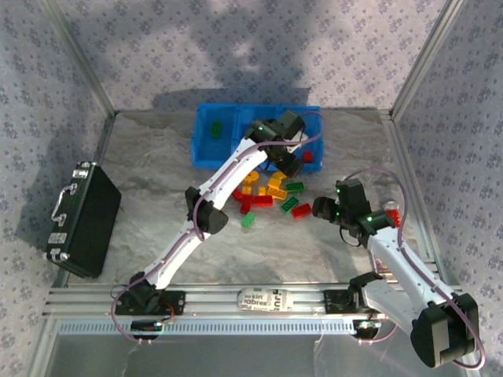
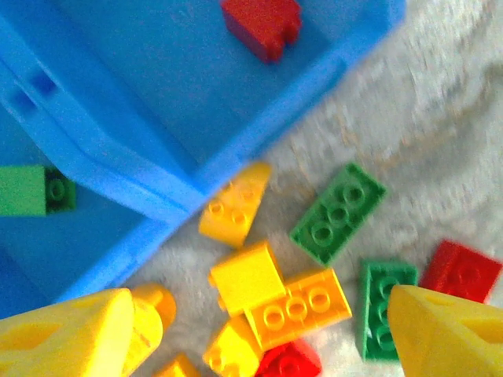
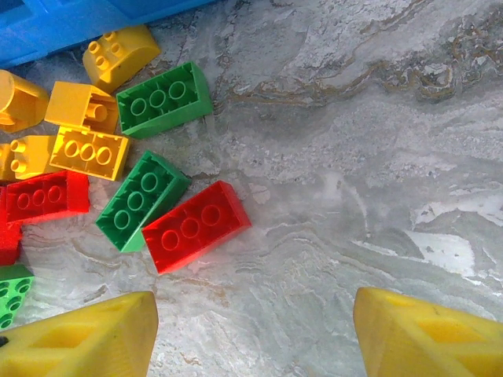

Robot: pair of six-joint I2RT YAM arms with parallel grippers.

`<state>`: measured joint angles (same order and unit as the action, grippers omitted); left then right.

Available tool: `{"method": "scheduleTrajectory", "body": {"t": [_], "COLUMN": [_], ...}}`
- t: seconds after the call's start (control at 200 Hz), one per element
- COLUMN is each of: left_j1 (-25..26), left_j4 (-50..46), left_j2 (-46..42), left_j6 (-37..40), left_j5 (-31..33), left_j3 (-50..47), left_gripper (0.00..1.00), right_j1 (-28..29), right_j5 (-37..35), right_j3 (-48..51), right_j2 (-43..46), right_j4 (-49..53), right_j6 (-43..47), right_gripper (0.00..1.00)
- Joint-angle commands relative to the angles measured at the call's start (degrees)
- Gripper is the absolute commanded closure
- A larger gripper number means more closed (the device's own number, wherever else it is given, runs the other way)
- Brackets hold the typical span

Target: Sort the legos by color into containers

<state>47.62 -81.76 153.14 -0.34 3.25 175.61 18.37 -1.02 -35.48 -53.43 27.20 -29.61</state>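
Observation:
The blue tray stands at the back centre, with a green lego in its left compartment and a red lego in its right one. In front of it lies a loose pile of red, green and yellow legos. My left gripper hovers open over the tray's front right corner and the pile. In the left wrist view it is empty above yellow bricks, with the tray wall beside them. My right gripper stands open over bare table, just right of a red brick.
A black case with a metal handle lies at the left of the table. Patterned walls with metal posts enclose the back and sides. Bare marble-patterned surface lies to the right of the pile.

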Motion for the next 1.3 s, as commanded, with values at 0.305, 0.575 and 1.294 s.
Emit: {"method": "scheduleTrajectory", "body": {"t": [0.305, 0.575, 1.294], "left_j1": [-1.94, -10.11, -10.06], "left_j4": [-6.02, 58.79, 65.19], "left_j2": [-13.32, -65.24, -100.16], "left_j6": [7.3, -7.57, -22.25], "left_j5": [-6.14, -10.58, -4.48], "left_j3": [-16.45, -106.63, -143.68], "left_gripper": [0.26, 0.06, 0.04], "right_j1": [0.41, 0.83, 7.9], "right_j5": [2.08, 4.62, -1.99], "right_j3": [-0.28, 0.0, -16.58], "right_j2": [-0.95, -5.34, -31.04], "right_j4": [0.31, -2.54, 4.56], "right_j6": [1.73, 3.64, 10.81], "right_gripper": [0.25, 0.21, 0.03]}}
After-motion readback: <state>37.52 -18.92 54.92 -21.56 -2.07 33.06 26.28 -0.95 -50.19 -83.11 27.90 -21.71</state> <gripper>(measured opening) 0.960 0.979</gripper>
